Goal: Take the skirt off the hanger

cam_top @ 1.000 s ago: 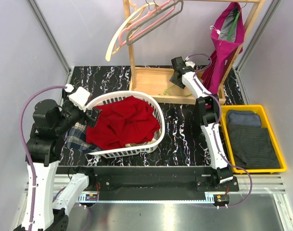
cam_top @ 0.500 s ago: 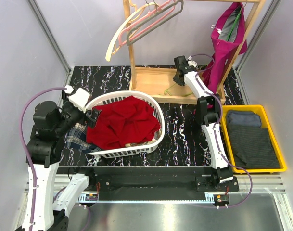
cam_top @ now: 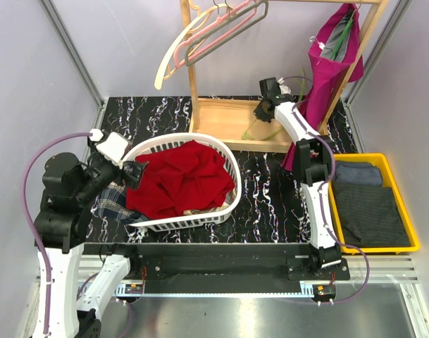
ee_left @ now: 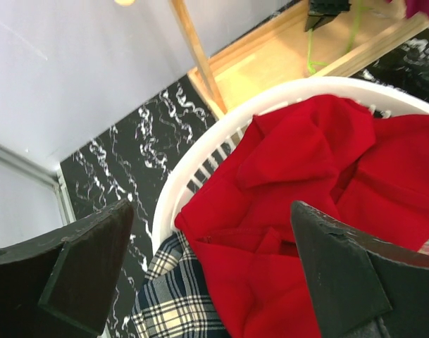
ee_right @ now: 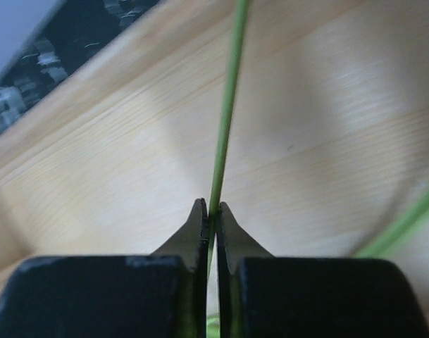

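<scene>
Since the earlier frame, the right arm had risen slightly, staying over the rack's base board, and its hand had gone from part open to clenched. Over the rear of the bench stood the wooden rack [cam_top: 221, 116]. The magenta skirt [cam_top: 337, 53] hung at the rack's right post, on a green hanger [cam_top: 346, 27] near the top rail, so the skirt was not yet off. In front of the rack sat the white basket [cam_top: 155, 145], which held a red garment [cam_top: 186, 176]. The left hand [cam_top: 133, 171] hovered at the basket's left rim with its jaws fully released, grasping nothing. The right hand [ee_right: 210, 211] was low over the rack's base board, its tips pinched on a thin green strand [ee_right: 228, 105]. This strand was not joined to the skirt's hanger. The step in hand appeared to be securing a grip. The next move probably called for lifting the strand up off the base board, with the skirt left hanging.
</scene>
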Action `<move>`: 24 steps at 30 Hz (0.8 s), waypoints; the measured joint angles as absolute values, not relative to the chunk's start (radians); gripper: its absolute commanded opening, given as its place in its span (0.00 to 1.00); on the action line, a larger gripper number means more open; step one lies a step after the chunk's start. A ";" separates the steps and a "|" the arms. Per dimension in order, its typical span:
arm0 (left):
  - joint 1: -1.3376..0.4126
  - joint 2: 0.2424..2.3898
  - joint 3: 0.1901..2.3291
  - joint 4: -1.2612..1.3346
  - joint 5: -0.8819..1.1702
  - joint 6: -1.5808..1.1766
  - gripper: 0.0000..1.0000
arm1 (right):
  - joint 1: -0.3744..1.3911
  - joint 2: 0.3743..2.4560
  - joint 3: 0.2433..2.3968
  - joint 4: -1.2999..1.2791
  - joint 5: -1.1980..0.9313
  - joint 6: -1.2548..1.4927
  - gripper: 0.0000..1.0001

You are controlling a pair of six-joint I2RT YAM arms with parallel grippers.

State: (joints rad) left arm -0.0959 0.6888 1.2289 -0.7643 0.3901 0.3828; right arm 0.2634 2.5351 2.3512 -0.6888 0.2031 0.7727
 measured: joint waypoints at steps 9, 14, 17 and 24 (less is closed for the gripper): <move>-0.096 0.651 1.249 -0.762 0.485 0.376 0.99 | 0.393 1.912 2.024 -0.469 0.042 0.756 0.00; -0.096 0.639 1.256 -0.765 0.519 0.374 0.99 | 0.435 1.499 1.806 -0.336 -0.040 0.843 0.00; -0.096 0.639 1.275 -0.765 0.545 0.363 0.99 | 0.415 1.341 1.672 -0.332 -0.088 0.908 0.00; -0.096 0.659 1.295 -0.631 0.637 0.058 0.99 | 0.413 1.243 1.451 -0.304 -0.282 1.019 0.00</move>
State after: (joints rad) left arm -0.0959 0.6590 1.2949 -0.6312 0.6369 0.0578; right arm 0.4129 1.2430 1.4513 -0.3038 -0.2825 1.0187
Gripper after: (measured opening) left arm 0.987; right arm 0.021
